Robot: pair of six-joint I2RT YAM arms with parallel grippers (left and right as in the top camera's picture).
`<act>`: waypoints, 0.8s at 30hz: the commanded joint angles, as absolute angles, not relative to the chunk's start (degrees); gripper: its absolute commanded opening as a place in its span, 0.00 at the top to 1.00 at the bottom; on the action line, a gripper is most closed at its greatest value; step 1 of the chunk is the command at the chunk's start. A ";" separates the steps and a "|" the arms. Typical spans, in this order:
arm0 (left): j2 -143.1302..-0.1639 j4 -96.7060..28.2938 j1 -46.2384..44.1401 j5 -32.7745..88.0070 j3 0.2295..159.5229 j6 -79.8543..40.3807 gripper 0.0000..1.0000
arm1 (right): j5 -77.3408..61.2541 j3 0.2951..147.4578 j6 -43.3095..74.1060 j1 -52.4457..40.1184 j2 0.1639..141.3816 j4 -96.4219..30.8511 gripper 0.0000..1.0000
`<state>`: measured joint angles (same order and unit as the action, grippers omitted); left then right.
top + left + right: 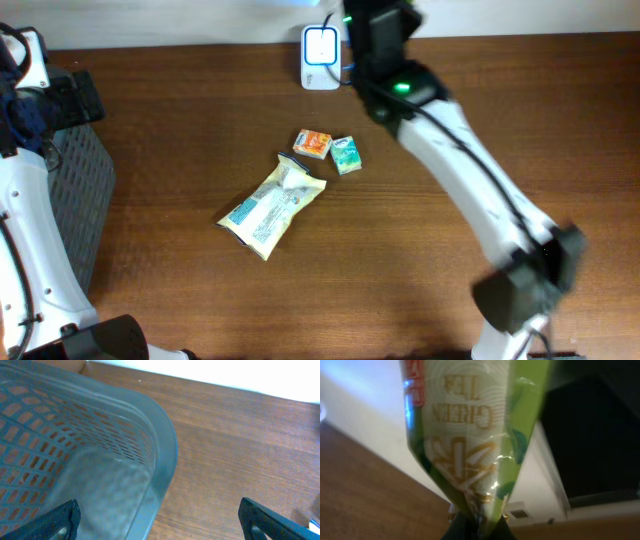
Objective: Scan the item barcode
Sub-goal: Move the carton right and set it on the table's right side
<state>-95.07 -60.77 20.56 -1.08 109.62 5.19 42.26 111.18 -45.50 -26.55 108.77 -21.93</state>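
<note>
My right pincer (476, 529) is closed tight on the green tea packet (465, 435), top centre of the overhead frame, beside the scanner (321, 46). I should carry it away from the scanner and set it down on the table's right side, steadily. My left pincer (160, 519) gapes empty.

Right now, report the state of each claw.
Left claw: open, holding nothing, above the rim of the grey plastic mesh basket.
Right claw: closed on the shiny green plastic green-tea packet.
</note>
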 commanded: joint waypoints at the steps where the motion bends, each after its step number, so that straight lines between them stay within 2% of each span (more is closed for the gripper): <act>1: -94.06 -60.73 20.80 -1.30 109.97 6.13 0.01 | 28.93 111.66 -18.94 -22.65 101.12 -36.47 0.96; 5: -94.06 -60.73 20.80 -1.30 109.97 6.13 0.01 | 8.84 111.66 4.21 -12.53 97.67 -55.96 0.96; 10: -94.06 -60.73 20.80 -1.30 109.97 6.13 0.01 | 1.93 107.92 18.74 3.16 99.46 -74.26 0.96; 15: -94.06 -60.73 20.80 -1.30 109.97 6.13 0.01 | -4.27 91.37 20.03 15.94 101.21 -69.32 0.96; 23: -94.06 -60.73 20.80 -1.30 109.97 6.13 0.01 | -4.29 70.54 21.58 21.76 101.21 -50.74 0.96; 24: -94.06 -60.73 20.80 -1.30 109.97 6.13 0.01 | -4.32 69.14 21.56 21.78 101.23 -49.01 0.64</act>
